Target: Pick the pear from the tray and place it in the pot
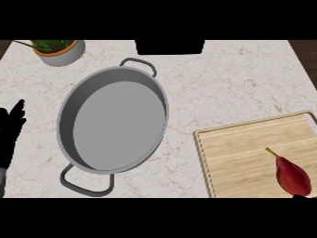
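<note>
No readable text, label, brand, number or sign shows anywhere: not on the pot [113, 125], the tray [257, 153], the planter [61, 52] or the counter [236, 83].

One pot [113, 122], tray [257, 158], pear [293, 176], plant [59, 50].

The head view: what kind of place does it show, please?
Most likely a kitchen counter: a pale marble-like counter carries a grey two-handled pot, a wooden tray with a red pear, and a potted plant. The left hand rests open at the left edge.
</note>
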{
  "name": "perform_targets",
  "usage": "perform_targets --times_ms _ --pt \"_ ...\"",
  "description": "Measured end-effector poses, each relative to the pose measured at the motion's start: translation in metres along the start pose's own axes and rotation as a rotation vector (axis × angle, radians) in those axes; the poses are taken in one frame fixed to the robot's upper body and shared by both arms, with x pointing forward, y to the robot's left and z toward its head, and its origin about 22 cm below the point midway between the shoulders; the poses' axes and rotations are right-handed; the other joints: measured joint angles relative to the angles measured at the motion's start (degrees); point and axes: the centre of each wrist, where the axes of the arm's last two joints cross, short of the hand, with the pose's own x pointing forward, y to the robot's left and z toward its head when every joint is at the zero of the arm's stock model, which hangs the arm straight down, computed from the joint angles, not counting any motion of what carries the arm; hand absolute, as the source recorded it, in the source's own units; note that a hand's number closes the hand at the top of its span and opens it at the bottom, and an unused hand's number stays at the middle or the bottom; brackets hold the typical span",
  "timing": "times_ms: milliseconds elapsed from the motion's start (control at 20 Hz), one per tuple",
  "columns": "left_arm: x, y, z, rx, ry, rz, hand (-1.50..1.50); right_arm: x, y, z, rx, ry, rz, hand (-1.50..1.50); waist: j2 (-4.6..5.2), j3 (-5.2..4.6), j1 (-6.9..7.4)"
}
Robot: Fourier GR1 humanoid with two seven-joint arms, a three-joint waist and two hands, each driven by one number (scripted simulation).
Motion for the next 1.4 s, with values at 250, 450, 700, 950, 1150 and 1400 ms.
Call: perform_targets --times_ms 250,450,700,950,1150,1400 --pt "0.004 -0.004 -0.001 -0.014 -0.005 0.001 0.00 0.024 -0.026 0.003 0.178 0.112 0.169 -1.50 0.18 -0.03 0.82" --pt "0.010 -0.007 -0.002 -0.024 -0.009 -0.001 0.00 0.046 -0.035 0.005 0.350 0.203 0.240 -1.50 0.29 0.03 1.48" --pt "0.006 -0.014 -0.003 -0.028 -0.013 -0.005 0.00 0.064 -0.042 0.001 0.466 0.277 0.282 -1.50 0.27 0.14 1.72" --pt "0.006 -0.016 -0.004 -0.034 -0.010 -0.004 0.00 0.064 -0.032 -0.009 0.491 0.350 0.304 -1.50 0.22 0.22 1.77" --pt "0.008 -0.016 -0.003 -0.038 -0.003 -0.004 0.00 0.056 -0.016 -0.013 0.500 0.378 0.305 -1.50 0.18 0.25 1.71" --pt "0.008 -0.015 -0.006 -0.035 0.001 -0.003 0.00 0.041 0.002 -0.023 0.521 0.404 0.324 -1.50 0.17 0.26 1.66"
